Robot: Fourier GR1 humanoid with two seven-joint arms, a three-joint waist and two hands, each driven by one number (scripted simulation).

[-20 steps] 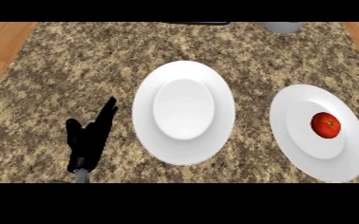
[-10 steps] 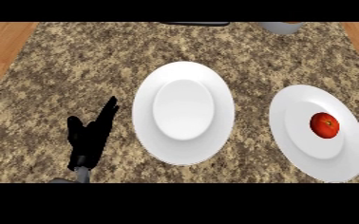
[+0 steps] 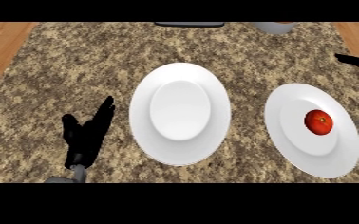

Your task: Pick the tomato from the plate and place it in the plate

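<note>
Tomato [image 3: 319, 122] sits on right plate [image 3: 280, 123], right of its centre. Middle plate [image 3: 145, 118] lies beside it on counter [image 3: 70, 61], not touching. Left hand [image 3: 82, 142] rests at lower left, near middle plate: fingers straight and pointing up, thumb spread, holding nothing. Right hand [image 3: 346, 59] is only a black sliver at right edge, above right plate; can't tell its state.

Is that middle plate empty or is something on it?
Empty: the middle plate shows only bare white. The tomato lies on the right plate.
</note>
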